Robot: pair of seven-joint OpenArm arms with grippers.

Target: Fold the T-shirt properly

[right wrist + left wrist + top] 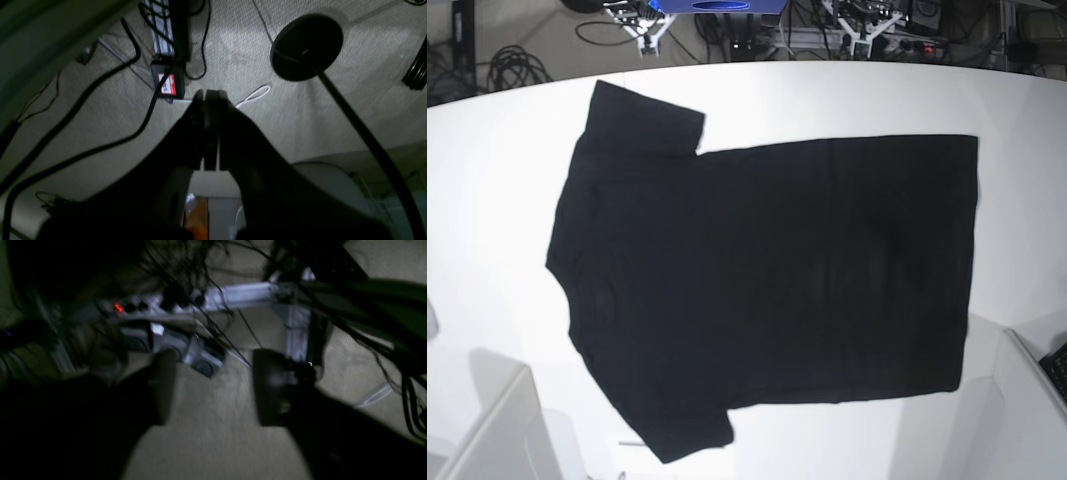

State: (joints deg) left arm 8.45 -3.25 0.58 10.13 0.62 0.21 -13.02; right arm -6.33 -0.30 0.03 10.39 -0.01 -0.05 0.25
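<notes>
The T-shirt [767,290] lies spread flat on the white table [507,180] in the base view, plain black side up. Its collar and both sleeves are at the left end and its hem runs down the right. Neither wrist view shows the shirt. My left gripper [217,386] is open, its two dark fingers [163,386] wide apart with nothing between them, and beige floor and equipment lie behind. In the right wrist view, my right gripper [210,96] is shut with its fingers pressed together, holding nothing, also above the floor.
White arm parts sit at the lower corners of the base view [497,430] [1027,420]. Below the left gripper are a power strip with a red light [118,307], a metal frame [247,295] and cables. A round black stand base [306,46] and cables lie under the right gripper.
</notes>
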